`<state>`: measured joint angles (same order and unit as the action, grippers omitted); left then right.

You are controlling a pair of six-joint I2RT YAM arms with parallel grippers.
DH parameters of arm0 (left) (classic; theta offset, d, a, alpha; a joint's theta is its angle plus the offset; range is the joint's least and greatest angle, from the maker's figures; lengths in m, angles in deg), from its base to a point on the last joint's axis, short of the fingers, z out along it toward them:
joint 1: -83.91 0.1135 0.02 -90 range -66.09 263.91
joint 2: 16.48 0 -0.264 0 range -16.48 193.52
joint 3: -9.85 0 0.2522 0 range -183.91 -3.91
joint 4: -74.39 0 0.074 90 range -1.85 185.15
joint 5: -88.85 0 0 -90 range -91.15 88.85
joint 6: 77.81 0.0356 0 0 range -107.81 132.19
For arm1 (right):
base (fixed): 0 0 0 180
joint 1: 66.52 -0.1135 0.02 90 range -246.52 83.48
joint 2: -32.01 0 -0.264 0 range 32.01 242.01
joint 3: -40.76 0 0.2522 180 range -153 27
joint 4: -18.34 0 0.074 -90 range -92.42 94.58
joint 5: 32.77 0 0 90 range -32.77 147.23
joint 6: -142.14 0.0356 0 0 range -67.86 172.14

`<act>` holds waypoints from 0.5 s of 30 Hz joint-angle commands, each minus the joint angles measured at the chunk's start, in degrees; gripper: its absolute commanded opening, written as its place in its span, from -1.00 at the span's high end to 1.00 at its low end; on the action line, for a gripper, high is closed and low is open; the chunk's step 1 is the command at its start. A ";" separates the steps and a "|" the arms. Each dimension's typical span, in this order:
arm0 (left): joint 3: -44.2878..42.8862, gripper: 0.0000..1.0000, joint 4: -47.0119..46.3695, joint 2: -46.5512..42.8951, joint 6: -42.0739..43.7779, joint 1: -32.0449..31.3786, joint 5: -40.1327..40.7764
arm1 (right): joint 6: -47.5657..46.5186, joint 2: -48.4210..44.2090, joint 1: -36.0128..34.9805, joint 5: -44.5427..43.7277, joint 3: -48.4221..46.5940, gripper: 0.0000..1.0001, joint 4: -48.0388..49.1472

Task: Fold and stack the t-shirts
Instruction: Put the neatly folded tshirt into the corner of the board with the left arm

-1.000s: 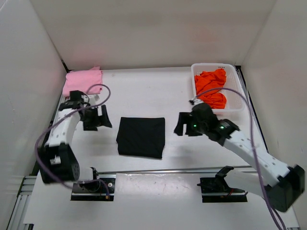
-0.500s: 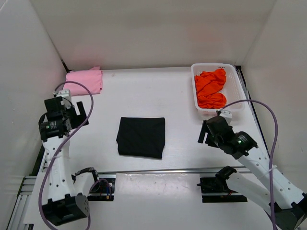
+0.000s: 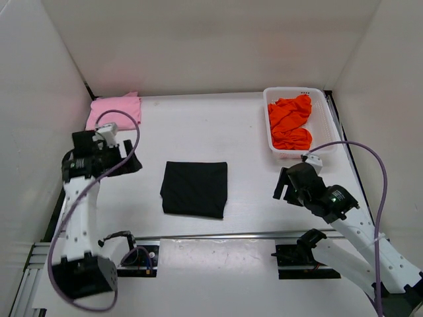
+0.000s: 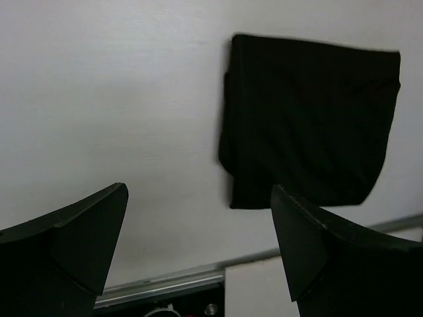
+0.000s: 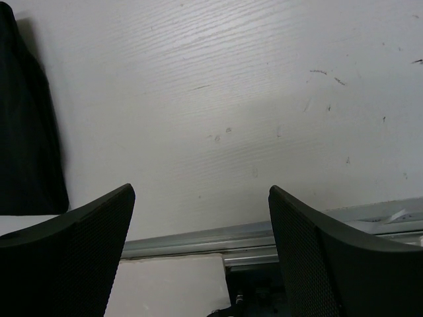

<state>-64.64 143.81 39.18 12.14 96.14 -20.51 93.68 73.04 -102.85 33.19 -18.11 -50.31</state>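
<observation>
Pink t-shirt (image 3: 115,111) and black t-shirt (image 3: 194,189) lay folded, unstacked; orange t-shirt (image 3: 291,122) sat crumpled at two o'clock; left tool (image 4: 198,190), right tool (image 5: 201,188) gaped empty.

White table (image 3: 198,129): black t-shirt (image 3: 195,189), pink t-shirt (image 3: 115,109), basket (image 3: 295,90).

Folded black t-shirt (image 3: 195,189) centre, orange t-shirt (image 3: 289,122) in basket (image 3: 295,90)

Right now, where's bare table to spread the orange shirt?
Widest bare patch: behind the black t-shirt, between the pink t-shirt and the basket. A narrower one lies between the black t-shirt and the right gripper. Crowded around the left gripper.
</observation>
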 commanded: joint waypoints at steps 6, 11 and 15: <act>3.86 -1.00 -0.46 17.71 0.05 -10.99 -7.37 | -0.49 3.43 0.13 4.87 0.72 -0.72 6.02; 4.91 -1.00 -2.65 27.64 0.05 -13.81 -10.00 | 0.03 5.63 -0.40 6.01 0.72 -0.72 7.08; 4.92 -1.00 -4.85 33.62 0.05 -13.81 -11.93 | 0.03 5.63 -0.40 6.01 0.72 -0.72 7.08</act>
<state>-59.98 141.82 70.65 11.94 82.30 -29.01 93.70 78.88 -102.99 38.81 -17.43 -44.82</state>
